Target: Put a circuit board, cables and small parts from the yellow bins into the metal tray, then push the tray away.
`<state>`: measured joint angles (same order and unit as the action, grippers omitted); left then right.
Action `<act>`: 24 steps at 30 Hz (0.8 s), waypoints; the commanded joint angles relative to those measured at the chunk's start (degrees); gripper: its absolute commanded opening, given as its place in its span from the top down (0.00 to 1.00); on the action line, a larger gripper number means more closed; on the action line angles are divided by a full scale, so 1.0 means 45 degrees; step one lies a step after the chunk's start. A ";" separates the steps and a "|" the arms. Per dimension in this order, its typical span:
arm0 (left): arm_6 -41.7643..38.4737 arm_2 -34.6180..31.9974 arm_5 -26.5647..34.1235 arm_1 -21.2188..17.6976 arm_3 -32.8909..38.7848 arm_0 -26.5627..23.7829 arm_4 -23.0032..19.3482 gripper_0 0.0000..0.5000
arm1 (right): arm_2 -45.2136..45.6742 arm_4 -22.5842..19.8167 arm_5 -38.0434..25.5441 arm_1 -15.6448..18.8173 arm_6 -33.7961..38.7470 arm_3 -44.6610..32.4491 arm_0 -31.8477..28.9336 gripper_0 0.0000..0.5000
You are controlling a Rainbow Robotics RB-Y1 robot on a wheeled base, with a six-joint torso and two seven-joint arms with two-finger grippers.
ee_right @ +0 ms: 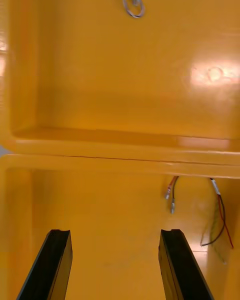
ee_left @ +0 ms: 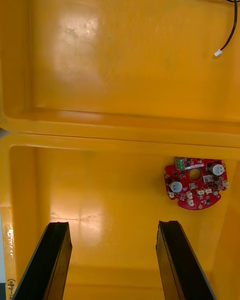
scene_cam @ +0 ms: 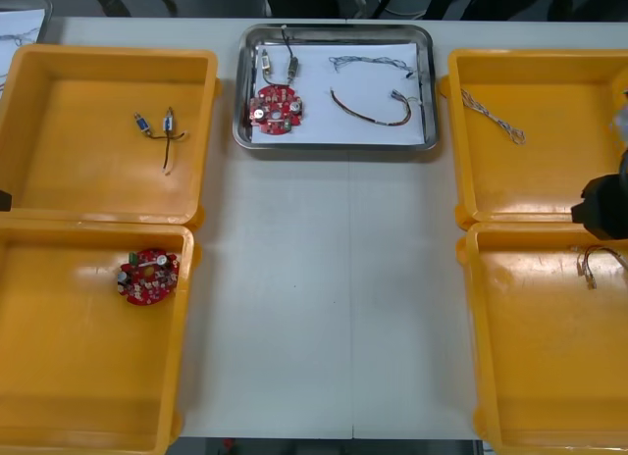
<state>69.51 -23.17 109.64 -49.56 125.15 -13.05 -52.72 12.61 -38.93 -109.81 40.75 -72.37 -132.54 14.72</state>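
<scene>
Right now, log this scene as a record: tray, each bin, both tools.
tray: metal tray, far middle of table
in tray: circuit board, red-yellow cable, blue-white cable, small metal parts
left far bin: small parts on black cable
left near bin: second circuit board
right far bin: twisted blue-white cable
right near bin: red-yellow cables
left tool: open, above left near bin
right tool: open, above right near bin

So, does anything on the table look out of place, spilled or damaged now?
Nothing stands out. The metal tray sits square between the yellow bins, and its red circuit board, cables and small metal parts all lie in it, with the small parts' lead up over the far rim. The left gripper and right gripper hang open over the near ones.
</scene>
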 commanded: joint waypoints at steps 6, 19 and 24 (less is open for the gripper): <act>0.0569 -0.0301 0.0080 0.0115 0.0314 0.0282 0.0115 0.00 | 0.1904 -0.0412 -0.0042 0.0573 -0.0051 0.0528 -0.0986 0.00; 0.0569 -0.0301 0.0080 0.0115 0.0314 0.0282 0.0115 0.00 | 0.2763 -0.1701 -0.0042 0.0397 -0.0286 0.1973 -0.1670 0.00; 0.0569 -0.0301 0.0080 0.0115 0.0314 0.0282 0.0115 0.00 | 0.2119 -0.1662 -0.0042 0.0221 -0.0481 0.1739 -0.1845 0.00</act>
<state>69.51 -23.17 109.64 -49.56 125.15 -13.03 -52.72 23.83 -46.39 -109.81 41.04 -72.50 -123.32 7.61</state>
